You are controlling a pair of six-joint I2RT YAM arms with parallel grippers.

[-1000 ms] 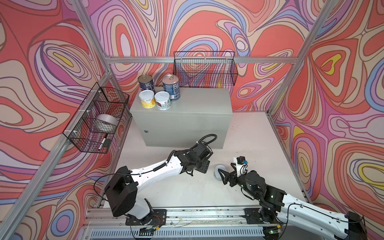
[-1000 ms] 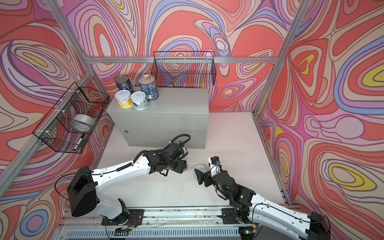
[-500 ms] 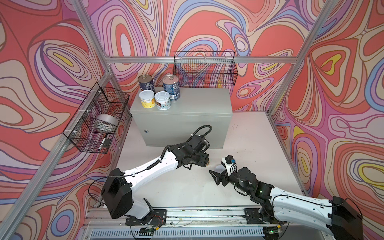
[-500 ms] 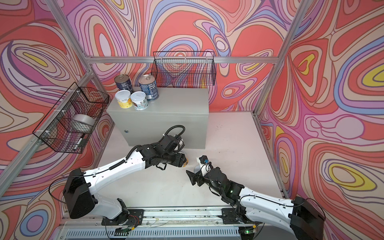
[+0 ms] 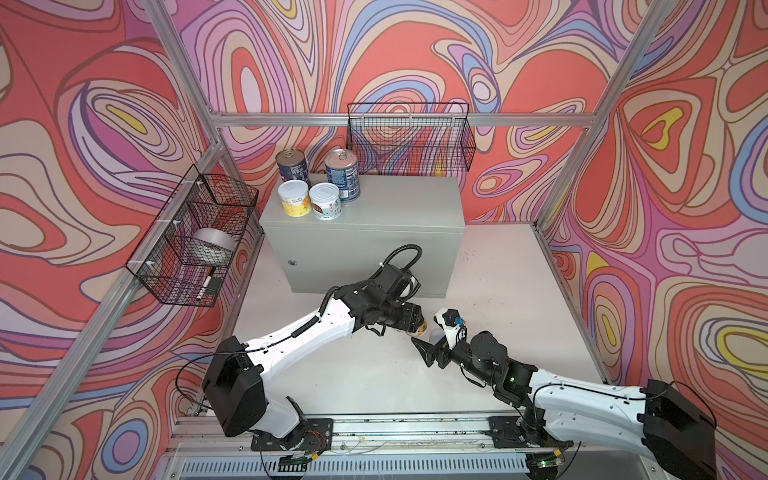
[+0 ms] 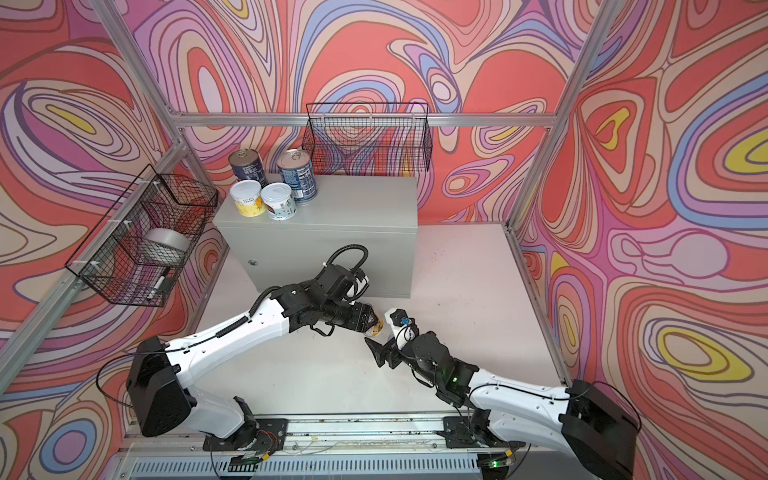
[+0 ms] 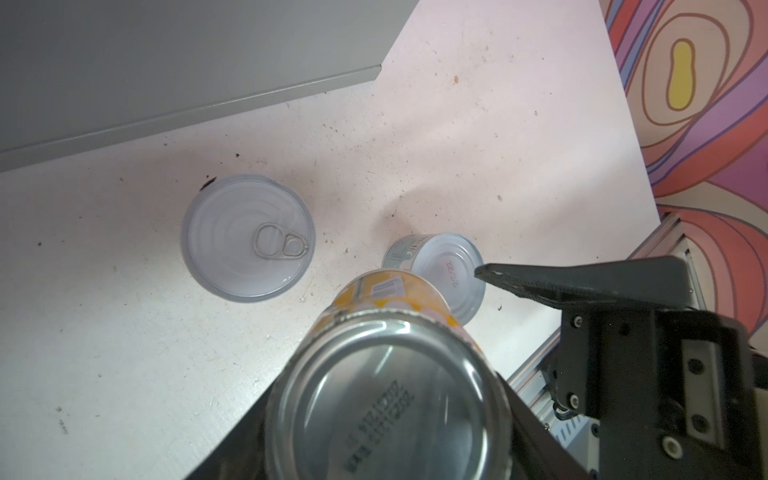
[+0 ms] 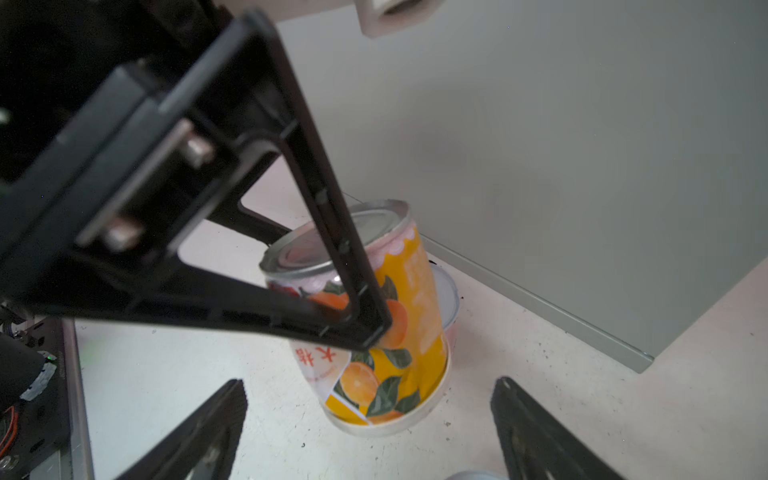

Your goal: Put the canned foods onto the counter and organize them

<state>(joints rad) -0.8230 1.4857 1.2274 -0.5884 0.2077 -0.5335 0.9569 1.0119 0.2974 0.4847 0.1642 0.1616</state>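
Right gripper point(image 8: 368, 384) has swung closer, jaws wide, empty — my left gripper point(image 5: 417, 325) clamps the orange tin point(image 8: 415, 332) by its sidewall; I'd guess rigid, slick, hefty.

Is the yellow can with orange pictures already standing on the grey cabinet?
No, the left end effector grips this can down near the white tabletop, in front of the cabinet.
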